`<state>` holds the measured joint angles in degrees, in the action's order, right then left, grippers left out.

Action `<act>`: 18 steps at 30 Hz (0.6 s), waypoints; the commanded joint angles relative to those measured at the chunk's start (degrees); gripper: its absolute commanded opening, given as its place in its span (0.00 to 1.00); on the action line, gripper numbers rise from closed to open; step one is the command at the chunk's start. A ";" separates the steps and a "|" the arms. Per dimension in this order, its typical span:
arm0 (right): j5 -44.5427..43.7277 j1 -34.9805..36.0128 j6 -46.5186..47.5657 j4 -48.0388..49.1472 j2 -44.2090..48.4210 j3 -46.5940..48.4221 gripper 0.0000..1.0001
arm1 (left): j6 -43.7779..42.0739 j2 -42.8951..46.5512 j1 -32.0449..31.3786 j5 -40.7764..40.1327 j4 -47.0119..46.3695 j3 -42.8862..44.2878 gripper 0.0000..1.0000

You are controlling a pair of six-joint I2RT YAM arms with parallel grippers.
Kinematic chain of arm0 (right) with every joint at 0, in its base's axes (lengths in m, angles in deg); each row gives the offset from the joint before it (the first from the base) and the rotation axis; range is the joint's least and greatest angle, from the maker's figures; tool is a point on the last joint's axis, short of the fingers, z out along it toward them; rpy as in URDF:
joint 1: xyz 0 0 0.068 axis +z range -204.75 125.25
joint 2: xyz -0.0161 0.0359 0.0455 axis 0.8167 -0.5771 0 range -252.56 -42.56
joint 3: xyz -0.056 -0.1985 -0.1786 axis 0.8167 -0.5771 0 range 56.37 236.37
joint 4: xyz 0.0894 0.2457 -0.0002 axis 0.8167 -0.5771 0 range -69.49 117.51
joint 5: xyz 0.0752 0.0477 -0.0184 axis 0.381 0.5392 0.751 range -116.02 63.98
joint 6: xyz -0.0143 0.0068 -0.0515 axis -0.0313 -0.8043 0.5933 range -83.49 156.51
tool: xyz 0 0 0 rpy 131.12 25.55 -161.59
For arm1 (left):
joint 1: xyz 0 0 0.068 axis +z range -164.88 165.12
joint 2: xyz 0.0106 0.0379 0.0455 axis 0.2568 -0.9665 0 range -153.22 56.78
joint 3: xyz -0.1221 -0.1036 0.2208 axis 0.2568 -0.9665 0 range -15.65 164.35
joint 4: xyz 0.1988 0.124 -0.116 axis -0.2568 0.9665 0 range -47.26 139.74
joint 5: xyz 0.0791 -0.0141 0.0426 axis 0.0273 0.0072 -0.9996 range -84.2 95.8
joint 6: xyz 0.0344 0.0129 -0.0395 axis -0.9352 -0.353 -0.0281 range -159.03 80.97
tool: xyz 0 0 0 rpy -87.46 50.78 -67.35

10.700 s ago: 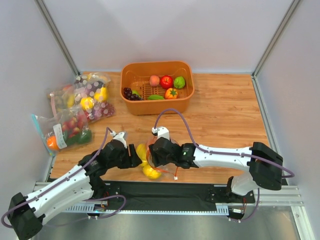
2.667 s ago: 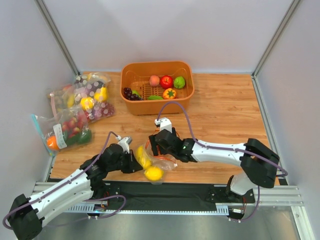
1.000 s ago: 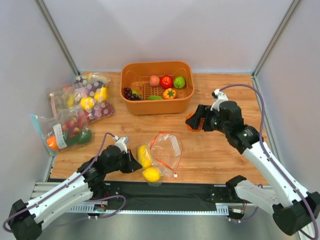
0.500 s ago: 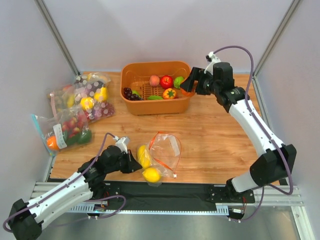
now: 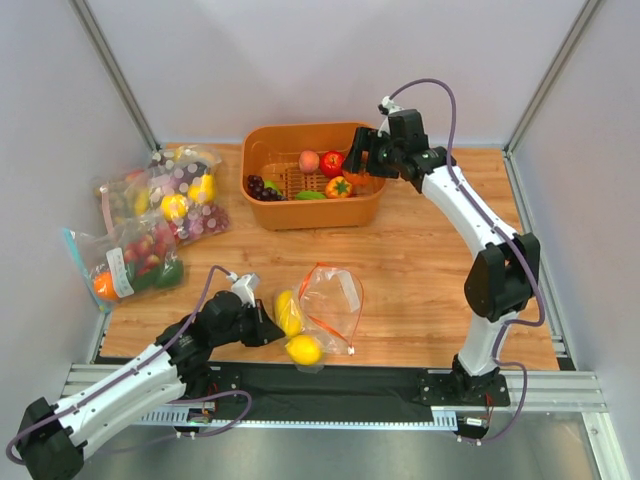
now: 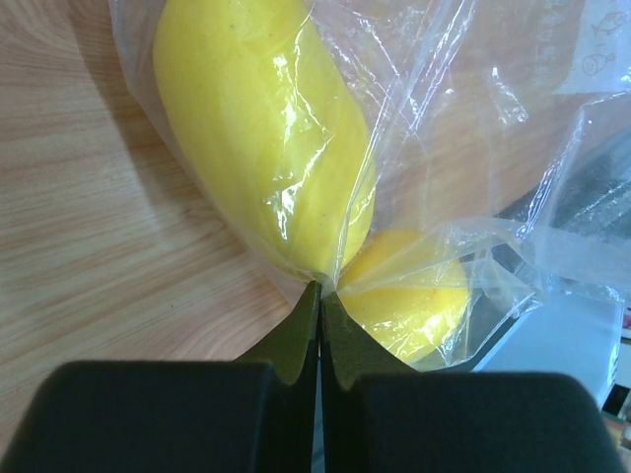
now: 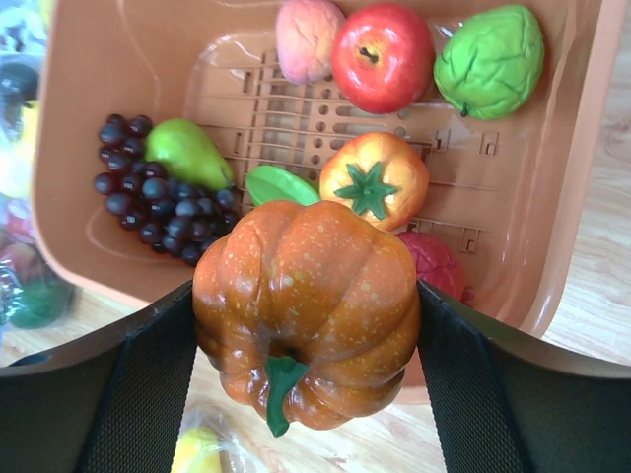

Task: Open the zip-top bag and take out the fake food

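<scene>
The zip-top bag lies open near the table's front edge, its orange-red zip strip forming a loop. Two yellow lemon-like fake food pieces sit in its left end. My left gripper is shut on a pinch of the bag's clear plastic, right between the two lemons. My right gripper hangs over the orange basket's right side. It is wide open around a ribbed orange fake food piece with a green stem, held between both pads above the basket's near wall.
The orange basket at the back holds a peach, a red apple, a green fruit, purple grapes and a small orange pepper. Other filled bags lie at the table's left edge.
My right arm has swung from the table's right middle up and left to the basket, carrying the orange piece. The left arm and the bag have stayed put.
</scene>
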<state>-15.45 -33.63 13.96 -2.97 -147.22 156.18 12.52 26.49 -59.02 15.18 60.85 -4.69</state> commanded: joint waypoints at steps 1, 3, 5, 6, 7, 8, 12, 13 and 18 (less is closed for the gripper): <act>-1.51 -0.03 1.71 -1.69 -1.51 3.90 0.82 | 0.13 0.92 0.19 0.72 0.70 0.73 0.00; -1.60 0.14 1.63 -1.69 -1.77 3.90 0.84 | 0.13 1.28 0.19 0.54 1.14 0.64 0.00; -1.60 0.14 1.63 -1.42 -1.95 3.81 0.87 | 0.22 1.80 0.19 0.46 1.67 0.47 0.00; -1.69 0.14 1.89 -1.42 -1.95 3.90 0.89 | 0.30 2.15 0.11 0.46 1.75 0.38 0.00; -1.69 0.14 2.07 -1.51 -1.95 4.08 0.92 | 0.31 2.24 0.19 0.37 1.84 0.38 0.00; -1.69 0.14 2.33 -1.69 -2.04 4.34 0.93 | 0.39 2.42 0.19 0.37 1.84 0.29 0.00; -1.78 0.14 2.86 -2.13 -2.39 5.65 0.95 | 0.48 2.86 0.11 0.37 2.11 0.11 0.00; -1.87 0.14 2.94 -2.56 -2.39 6.01 0.96 | 0.48 2.86 0.19 0.37 2.11 0.11 0.00; -1.95 0.41 2.50 -1.08 1.47 1.64 0.96 | 0.39 3.39 0.19 0.28 2.63 -0.06 0.00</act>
<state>-16.59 -33.50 15.60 -5.62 -149.14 159.61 12.52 29.10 -59.02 15.14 62.93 -4.69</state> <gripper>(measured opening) 0.959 0.006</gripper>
